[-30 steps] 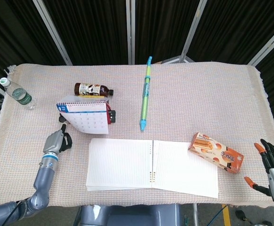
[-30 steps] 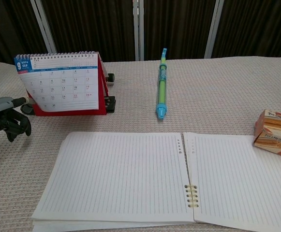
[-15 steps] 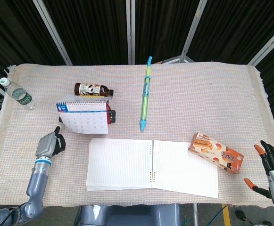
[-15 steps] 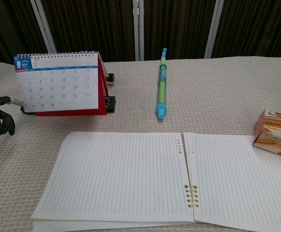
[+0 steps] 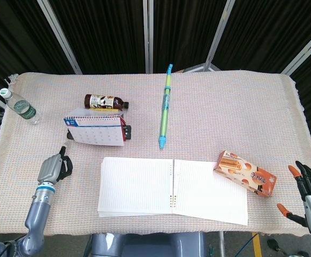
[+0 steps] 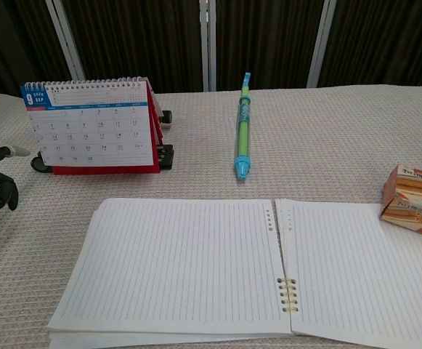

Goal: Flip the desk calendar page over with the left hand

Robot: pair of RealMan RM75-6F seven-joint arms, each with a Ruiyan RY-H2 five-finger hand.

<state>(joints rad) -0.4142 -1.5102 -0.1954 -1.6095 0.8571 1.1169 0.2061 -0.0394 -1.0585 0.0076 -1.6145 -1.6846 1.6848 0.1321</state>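
Toward the left of the tabletop (image 5: 225, 101) the desk calendar (image 5: 96, 130) stands upright, its September page facing front, a brown drink bottle (image 5: 105, 101) just behind it. The left hand (image 5: 52, 168) sits apart from it, below and to its left, fingers curled in on nothing. The right hand (image 5: 309, 188) hangs spread and empty off the far right edge. I'd worry the light stand tips or slides if the fingers shove the page instead of lifting its bottom edge.

Bright, even overhead light, soft short shadows, sharp focus, dark backdrop, no glare or blur.
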